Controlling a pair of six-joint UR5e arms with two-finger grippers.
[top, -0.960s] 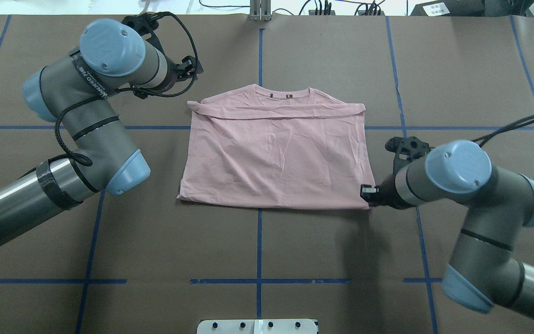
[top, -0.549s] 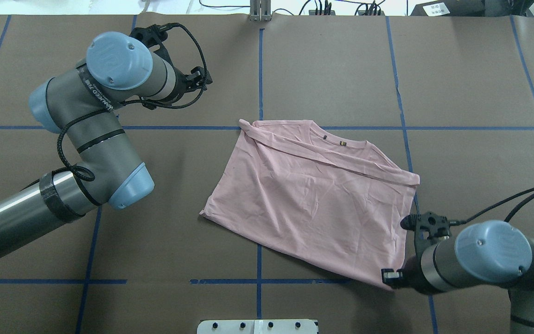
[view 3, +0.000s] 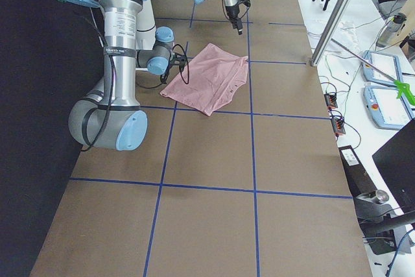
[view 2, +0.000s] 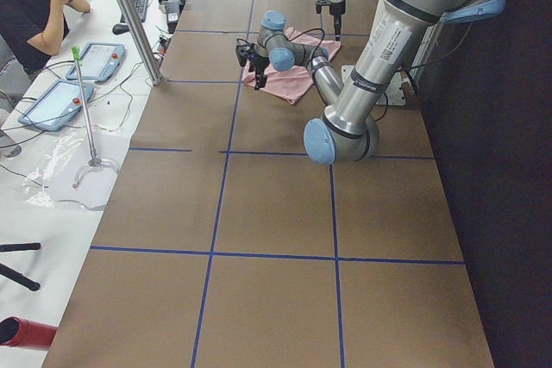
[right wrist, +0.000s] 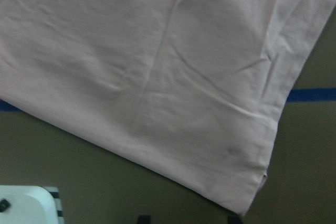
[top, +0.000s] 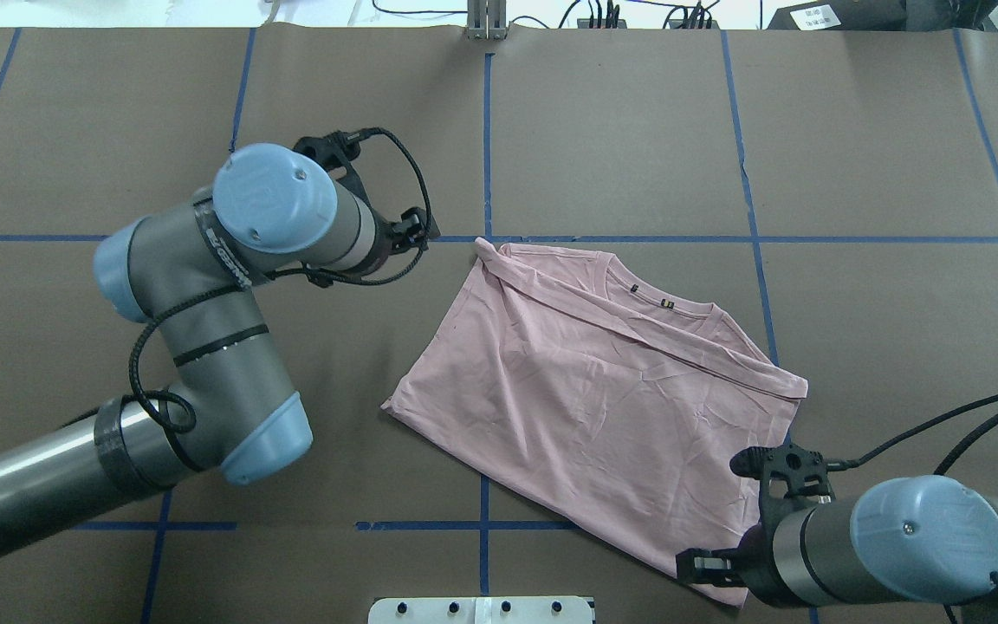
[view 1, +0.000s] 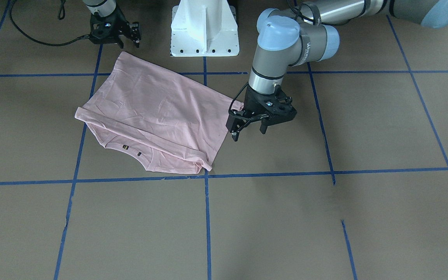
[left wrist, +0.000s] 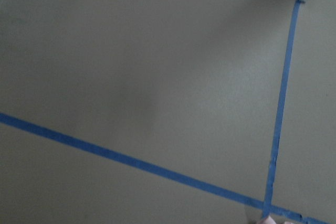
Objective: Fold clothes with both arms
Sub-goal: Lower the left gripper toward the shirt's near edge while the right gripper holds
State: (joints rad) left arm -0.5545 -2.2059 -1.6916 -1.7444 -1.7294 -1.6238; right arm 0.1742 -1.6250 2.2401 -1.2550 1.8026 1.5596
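The pale pink clothes [top: 603, 407] lie flat and askew on the brown table, collar away from the robot, also seen at shirt [view 1: 154, 112] and in close-up as cloth [right wrist: 157, 77]. My right gripper [view 1: 130, 43] stands open just over the hem corner nearest the robot; in the overhead view the right gripper [top: 696, 565] sits at that same corner. Two finger tips show apart at the bottom of the right wrist view, with nothing between them. My left gripper [view 1: 249, 134] hangs open beside the shirt's side edge, apart from it; the left gripper [top: 419, 232] is plainly visible in the front view.
The white pedestal base [view 1: 204, 31] stands at the robot's edge of the table. Blue tape lines [top: 486, 130] grid the brown surface. A person [view 2: 34, 6] sits at a side bench with tablets [view 2: 95, 58] behind a metal post [view 2: 129, 15].
The right gripper dragged the shirt toward the robot and to its right, turning it, and its jaws now stand apart. The left arm moved in toward the shirt's far corner.
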